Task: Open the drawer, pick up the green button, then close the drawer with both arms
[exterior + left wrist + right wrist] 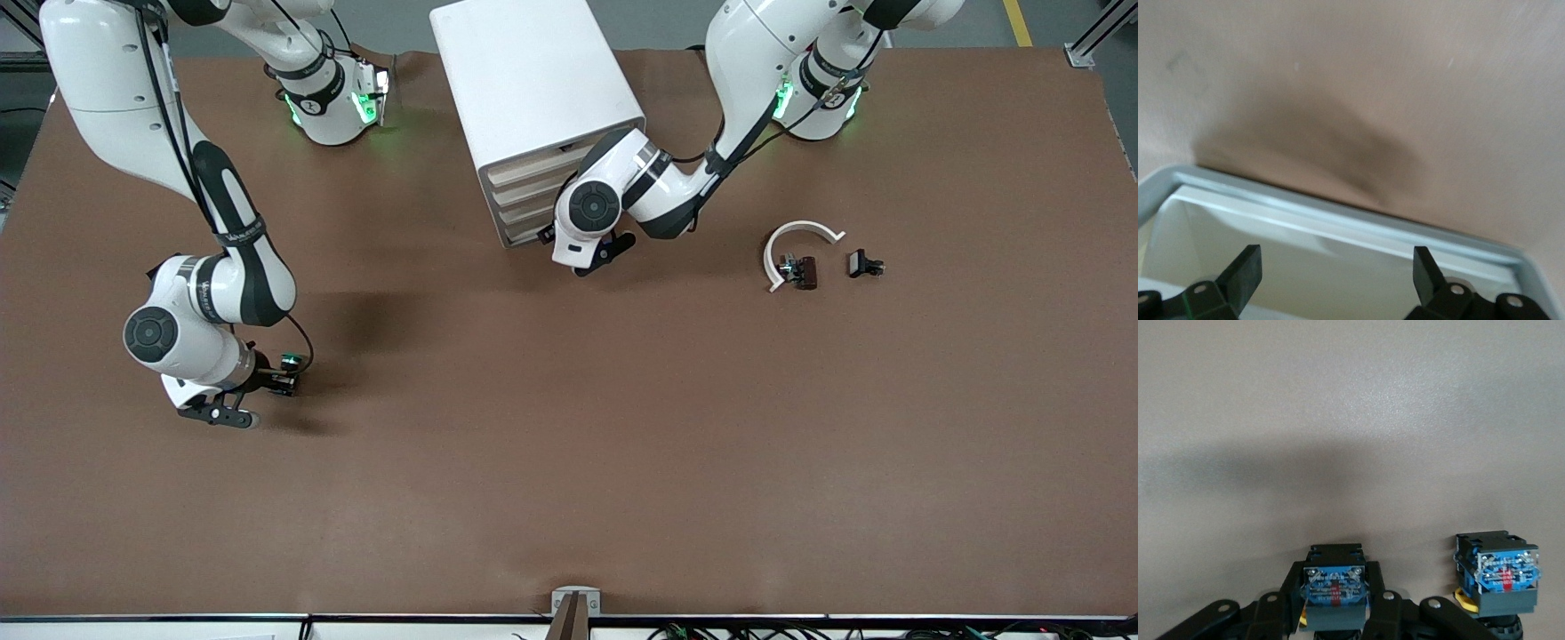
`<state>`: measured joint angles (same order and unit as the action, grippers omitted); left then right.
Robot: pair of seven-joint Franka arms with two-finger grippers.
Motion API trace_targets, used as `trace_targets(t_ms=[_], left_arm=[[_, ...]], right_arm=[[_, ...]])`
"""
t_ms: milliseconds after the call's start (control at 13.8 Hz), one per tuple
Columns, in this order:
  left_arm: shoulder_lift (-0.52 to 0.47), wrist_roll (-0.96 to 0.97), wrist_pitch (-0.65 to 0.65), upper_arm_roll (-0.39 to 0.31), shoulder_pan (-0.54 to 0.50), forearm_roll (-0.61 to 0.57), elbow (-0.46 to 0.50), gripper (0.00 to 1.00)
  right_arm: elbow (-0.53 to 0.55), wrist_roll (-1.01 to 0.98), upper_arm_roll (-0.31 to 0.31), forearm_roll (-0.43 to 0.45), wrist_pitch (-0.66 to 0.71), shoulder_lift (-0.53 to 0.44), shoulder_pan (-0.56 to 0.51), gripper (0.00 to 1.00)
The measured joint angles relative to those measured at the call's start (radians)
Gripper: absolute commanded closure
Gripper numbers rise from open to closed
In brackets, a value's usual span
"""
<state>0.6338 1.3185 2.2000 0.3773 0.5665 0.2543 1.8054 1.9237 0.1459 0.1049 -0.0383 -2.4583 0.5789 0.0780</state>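
My right gripper [274,380] is low over the table near the right arm's end. It is shut on the button [289,362], whose green cap shows beside the fingers. In the right wrist view the gripper [1335,599] clamps the button's [1335,577] black and bluish block. A second like block [1498,577] stands beside it, its cap hidden. My left gripper [603,253] is open and empty, right in front of the lower drawers of the white drawer cabinet [533,80]. In the left wrist view the open left gripper [1336,277] frames a white, grey-rimmed drawer part [1338,220]. No drawer sticks out.
Toward the left arm's end lie a white curved piece [800,238], a small dark brown part [805,272] against it and a small black part [864,264]. The brown table [569,444] stretches bare toward the front camera.
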Motion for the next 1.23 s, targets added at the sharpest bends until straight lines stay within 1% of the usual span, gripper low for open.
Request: trace_targets(t_ms=[145,289,434,651,868,1013,1230], left_arm=[[-0.015,-0.001,-0.001,-0.059,-0.007,-0.060,-0.024,0.00],[-0.041,-0.001,-0.014,-0.120,-0.019,-0.169,-0.053,0.00],[-0.072,-0.001,-0.066,-0.163,-0.041,-0.294,-0.086,0.00],[-0.108,-0.005,-0.213,-0.177,-0.108,-0.520,-0.153,0.00],[-0.125,-0.081,-0.381,-0.178,-0.162,-0.688,-0.233,0.00],[-0.139,-0.186,-0.446,-0.180,-0.199,-0.724,-0.285,0.00],[-0.184,-0.345,-0.465,-0.183,-0.290,-0.726,-0.335,0.00]], right_arm=[[0.000,0.001,0.000,0.000,0.000,0.000,0.000,0.00],[-0.003,0.000,0.000,0.000,0.001,0.000,-0.001,0.00],[-0.020,0.000,0.000,0.000,0.038,-0.001,-0.001,0.00],[-0.098,-0.001,0.000,0.000,0.218,-0.026,-0.001,0.00],[-0.172,-0.001,-0.001,0.000,0.397,-0.106,-0.001,0.00],[-0.190,-0.010,0.000,0.000,0.473,-0.167,-0.001,0.00],[-0.212,-0.021,0.001,0.000,0.591,-0.250,-0.018,0.00]])
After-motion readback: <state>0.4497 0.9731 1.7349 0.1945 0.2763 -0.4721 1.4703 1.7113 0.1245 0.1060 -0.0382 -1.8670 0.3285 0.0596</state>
